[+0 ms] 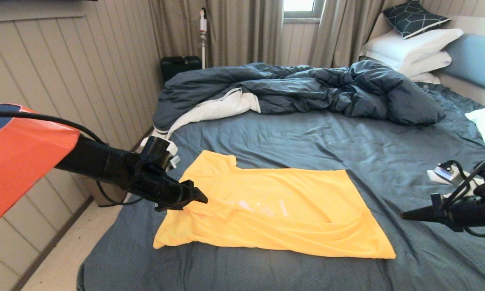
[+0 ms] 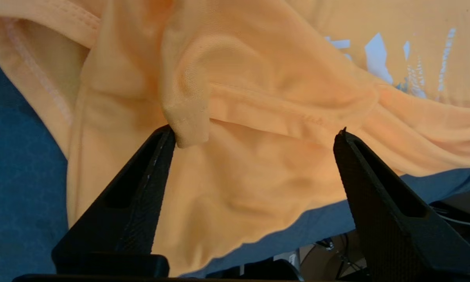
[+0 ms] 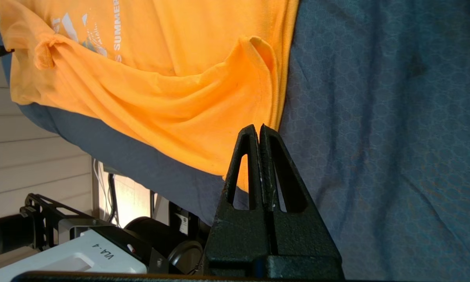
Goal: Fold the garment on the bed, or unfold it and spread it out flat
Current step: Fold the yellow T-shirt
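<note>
On the bed point(image 1: 290, 137), one yellow garment point(image 1: 290, 206) lies spread across the slate-blue sheet, wrinkled along its near edge, below one rumpled dark-blue duvet point(image 1: 307, 89). Two grippers are present. The left gripper point(image 1: 200, 198) hovers at the garment's left end, jaws wide, a raised fabric fold between them, unclamped. The right gripper point(image 1: 406, 215) hangs apart to the right, jaws pressed together, empty. Three white pillows point(image 1: 412, 50) are stacked by the headboard.

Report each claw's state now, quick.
Left claw: open, holding nothing, over the bright yellow short-sleeved T-shirt.
Right claw: closed, empty, beside the shirt's hem.
</note>
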